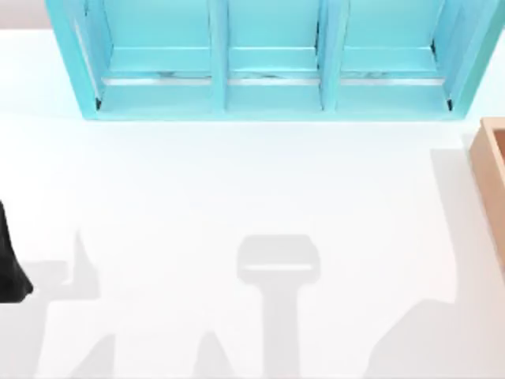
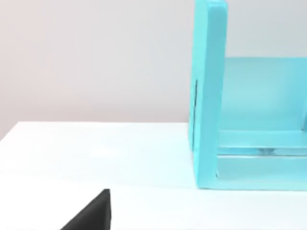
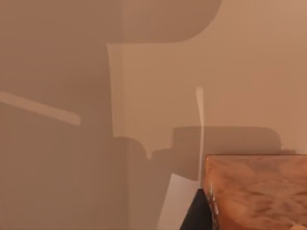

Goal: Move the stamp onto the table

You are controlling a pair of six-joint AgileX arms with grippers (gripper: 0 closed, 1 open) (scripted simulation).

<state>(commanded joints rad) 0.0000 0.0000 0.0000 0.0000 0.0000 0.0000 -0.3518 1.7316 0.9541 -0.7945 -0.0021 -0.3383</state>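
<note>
The stamp (image 3: 256,191) shows in the right wrist view as a brown-orange, wood-grained block with a glossy edge, close under the camera, with a black part (image 3: 194,213) of the right arm's jaws against its side. How wide those jaws stand, and whether they truly grip the stamp, cannot be told. Around it are plain tan surfaces crossed by shadows and a pale strip (image 3: 175,201) just beside the black part — whether the stamp rests on anything there cannot be told either.

From above, the white worktop (image 1: 237,181) spreads wide. A turquoise shelf unit (image 1: 272,59) with three compartments stands along its far edge, and the corner of a tan wooden box (image 1: 491,170) sits at the right edge. The left arm (image 1: 9,264) is a black shape at the left edge of the worktop.

In the left wrist view a black piece of the left jaws (image 2: 93,213) hangs over the worktop, with the end wall of the shelf unit well beyond it — the opening of these jaws cannot be told.

No brand, label or writing can be read on anything.
</note>
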